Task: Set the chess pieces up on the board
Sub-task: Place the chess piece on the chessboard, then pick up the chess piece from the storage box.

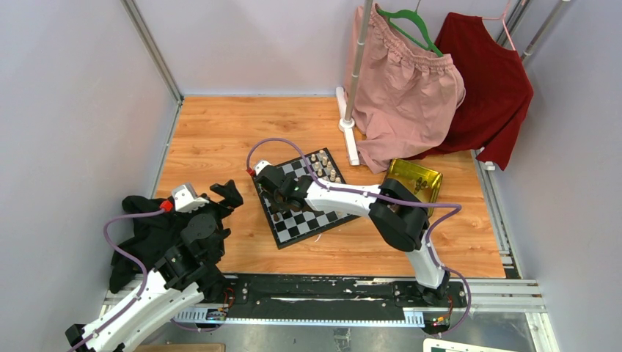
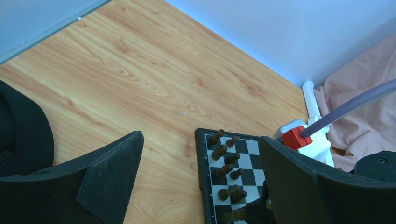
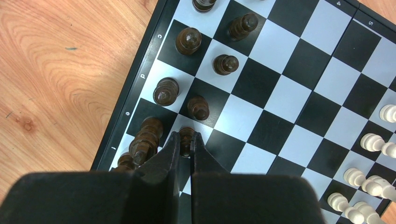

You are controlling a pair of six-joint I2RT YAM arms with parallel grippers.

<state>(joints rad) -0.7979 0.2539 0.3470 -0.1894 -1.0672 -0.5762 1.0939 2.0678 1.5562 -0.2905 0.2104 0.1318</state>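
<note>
"Orange-brown wood is most of what I see. The counter (image 1: pixel 220 139) runs bare from the board's left edge out to my left arm, and bare again behind the board to the far wall."

"Where does the board sit?"

"The board (image 1: pixel 312 220) lies about mid-counter, turned askew to the counter's edges. Its far corner comes near the foot of the white stand (image 1: pixel 353 150). The gold tray (image 1: pixel 419 180) lies off its right side, apart from it, and my right arm crosses over between them."

"And your claws?"

"My right claw (image 3: pixel 186 140) is pressed together on one dark piece (image 3: pixel 186 134), in the second line in from the board's lettered border. Whether that piece rests on its square or hangs a shade above it, I cannot tell. The other dark pieces (image 3: pixel 189 41) stand in two lines along that same border, close beside my fingertips. The middle of the board is open checks, and the cream pieces (image 3: pixel 373 142) crowd the opposite side. My left claw (image 2: pixel 201 137) is spread wide and holds nothing. It hangs over the wood, with the board's corner showing between its fingers."

"What hems you in?"

"On the left a black cloth (image 1: pixel 136 242) is heaped at the near corner under my left arm. At the far right a pink garment (image 1: pixel 403 95) and a red garment (image 1: pixel 491 88) hang, and the pink one drapes down to the counter beside the stand. Walls close three sides, with metal posts (image 1: pixel 150 48) in the far corners."
</note>
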